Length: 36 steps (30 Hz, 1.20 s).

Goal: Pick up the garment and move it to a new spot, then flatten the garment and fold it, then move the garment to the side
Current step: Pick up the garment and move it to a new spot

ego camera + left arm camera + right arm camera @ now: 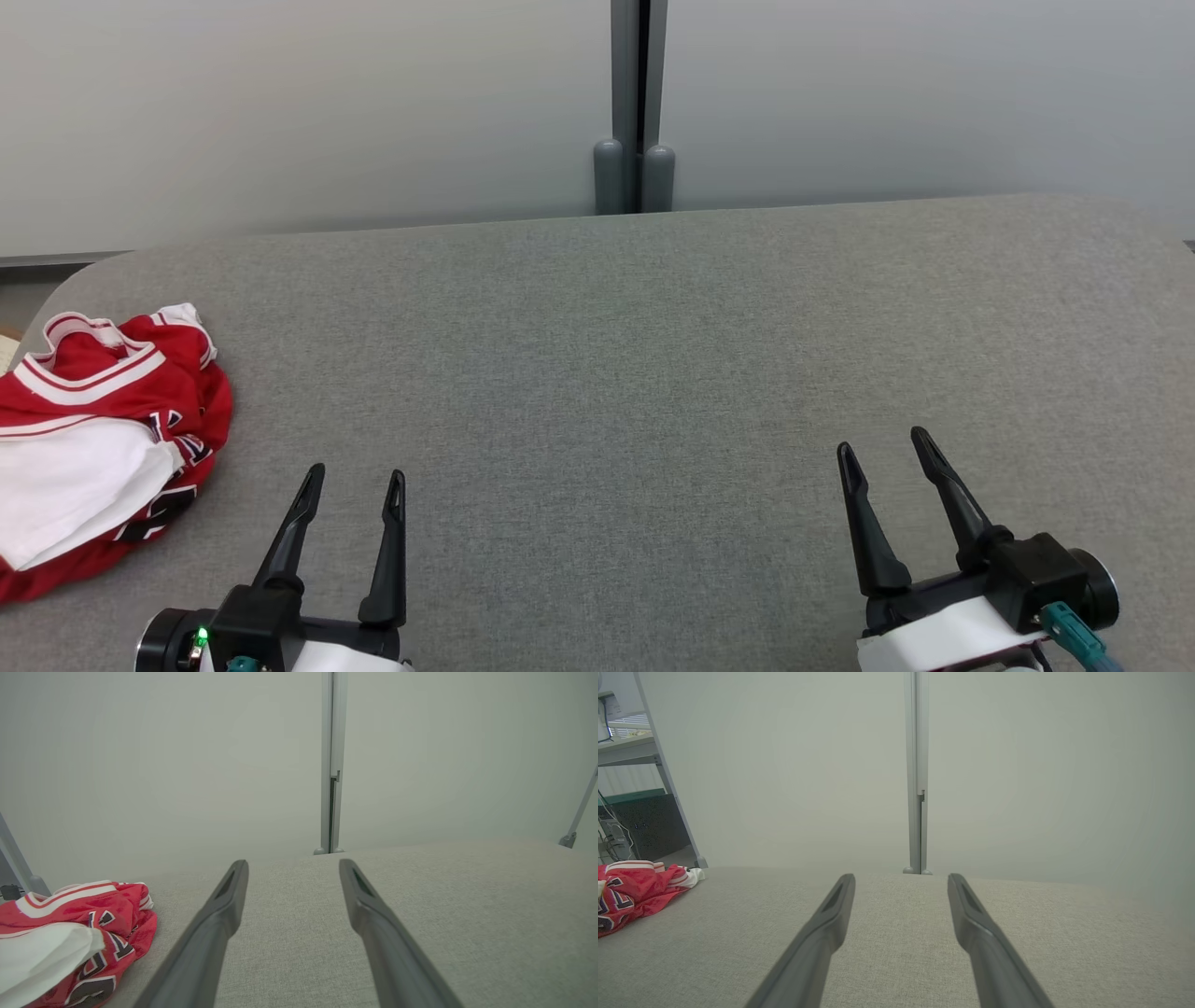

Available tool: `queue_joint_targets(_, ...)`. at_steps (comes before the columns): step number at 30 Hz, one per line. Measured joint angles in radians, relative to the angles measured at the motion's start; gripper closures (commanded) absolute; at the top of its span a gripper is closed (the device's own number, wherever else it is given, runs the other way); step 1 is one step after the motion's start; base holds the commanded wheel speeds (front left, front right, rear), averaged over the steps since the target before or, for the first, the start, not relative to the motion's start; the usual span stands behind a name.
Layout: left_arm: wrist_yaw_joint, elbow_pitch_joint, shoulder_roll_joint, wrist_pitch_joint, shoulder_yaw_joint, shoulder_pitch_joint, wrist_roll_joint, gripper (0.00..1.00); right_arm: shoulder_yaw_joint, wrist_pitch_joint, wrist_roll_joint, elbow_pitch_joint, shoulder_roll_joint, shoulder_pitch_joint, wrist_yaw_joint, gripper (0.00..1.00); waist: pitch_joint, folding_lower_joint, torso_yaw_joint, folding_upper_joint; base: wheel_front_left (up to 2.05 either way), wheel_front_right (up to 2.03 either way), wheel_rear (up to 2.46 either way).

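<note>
Crumpled red jersey (177, 397) on grey tabletop (607, 355), likely light and floppy, best pinched at its striped collar (86, 381); left end effector (357, 472) and right end effector (882, 441) wide, empty

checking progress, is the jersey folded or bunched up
Bunched up, not folded: the jersey lies in a crumpled heap near the table's left edge.
</note>
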Motion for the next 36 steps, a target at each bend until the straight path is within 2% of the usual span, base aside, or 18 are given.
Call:
queue_joint_targets(9,0.016,-0.008,0.000,-0.001,-0.009,0.000,-0.002,0.00,0.001,-0.003,-0.002,-0.010,-0.001,0.016,0.000,0.00,-0.002,0.0000,0.082,0.0000,0.00,0.00,0.00)
queue_joint_targets(25,0.059,-0.030,0.000,-0.001,-0.028,0.004,-0.032,0.00,-0.027,-0.003,-0.026,-0.028,-0.001,0.028,0.000,0.00,0.026,0.0000,0.344,0.0000,0.00,0.00,0.00)
queue_joint_targets(36,0.076,-0.049,0.000,-0.001,-0.018,0.004,-0.034,0.00,-0.033,-0.003,-0.027,-0.029,-0.001,0.028,0.000,0.00,0.036,0.0000,0.465,0.0000,0.00,0.00,0.00)
